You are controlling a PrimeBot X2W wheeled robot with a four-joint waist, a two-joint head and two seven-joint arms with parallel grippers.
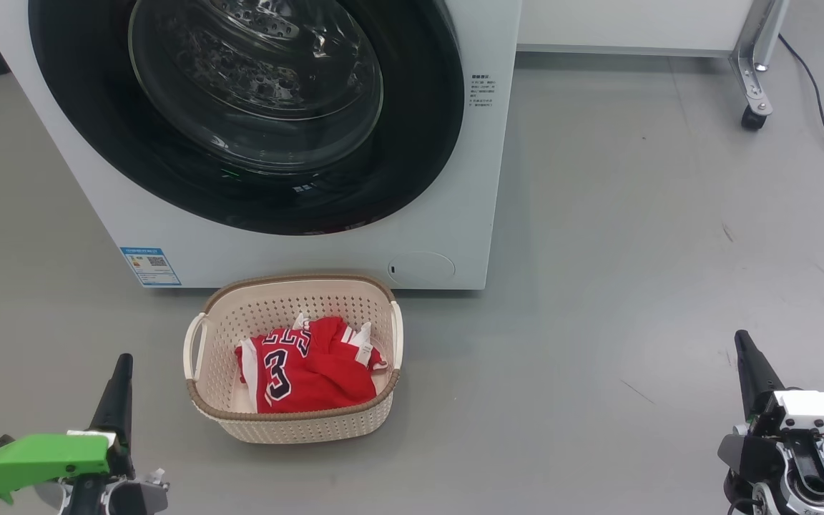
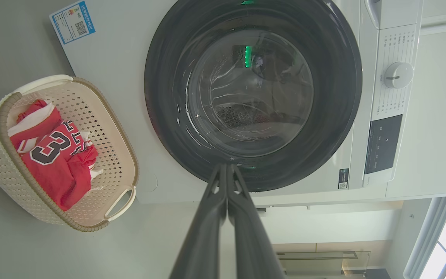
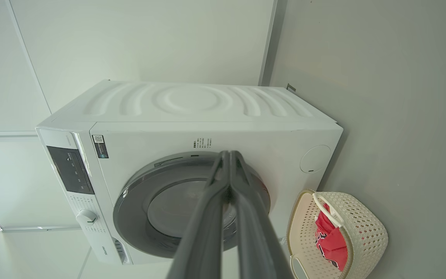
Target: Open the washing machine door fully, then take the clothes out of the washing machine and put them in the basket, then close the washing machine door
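- The left hand (image 1: pixel 124 361) sits low on the left of the head view. Its two dark fingers are pressed together to one point and grip nothing. A bright green piece (image 1: pixel 36 461) rides on the arm behind it.
- The right hand (image 1: pixel 742 340) sits low on the right, also fully closed and empty, over bare floor (image 1: pixel 634 250).
- In both wrist views the fingers meet at their tips and point toward the washing machine (image 1: pixel 312 254).
- The basket (image 1: pixel 297 280) stands on the floor between the two hands, nearer the left one. It is just in front of the machine, below the door.
- The clothes (image 1: pixel 305 368) lie bunched inside the basket, red with white trim and a dark "3" facing up.
- The washing machine door (image 1: pixel 247 86) is closed flat against the front. The perforated steel drum shows through its glass.
- A blue label (image 1: pixel 151 266) sits at one lower corner of the white front and a round cover (image 1: pixel 420 267) near the other. A dial (image 2: pixel 398 74) and a dark control panel (image 2: pixel 381 143) run along the top edge.
- The floor is smooth matte grey with a few small scuffs and specks.
- A white wall panel (image 1: pixel 626 21) stands behind the machine.
- To the right are a metal leg on a castor (image 1: pixel 754 71) and a black cable (image 1: pixel 823 107) trailing over the floor.
- A bright window (image 2: pixel 443 240) shows in the left wrist view.
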